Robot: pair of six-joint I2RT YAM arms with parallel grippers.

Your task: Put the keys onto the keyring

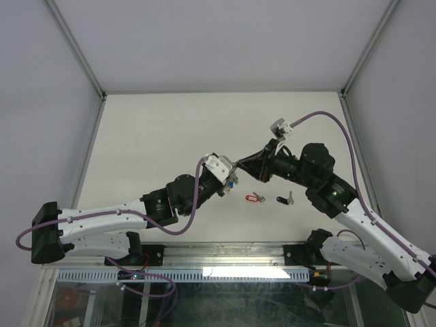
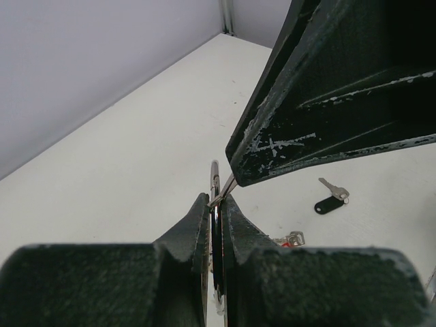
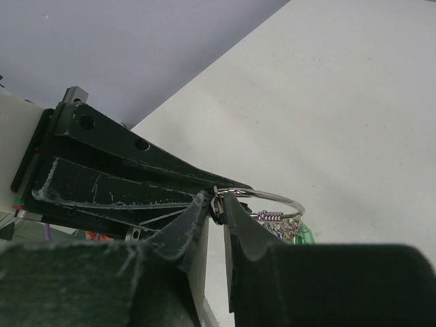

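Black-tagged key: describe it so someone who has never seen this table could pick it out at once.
Start at the white table, on its near side, where the elbow of the right arm hangs over it. Two loose keys lie side by side just beside that elbow. The black-tagged key is the one closer to the elbow; its neighbour, the red-tagged key, carries a red tag instead.

The left arm stretches from its base at 8 o'clock toward 2 o'clock, with the left gripper (image 1: 231,176) pinched tight. The right arm rises from 4 o'clock and folds at the elbow. The right gripper (image 1: 237,164) points to 9 o'clock, jaws a narrow slit apart, its tips beside the left's.
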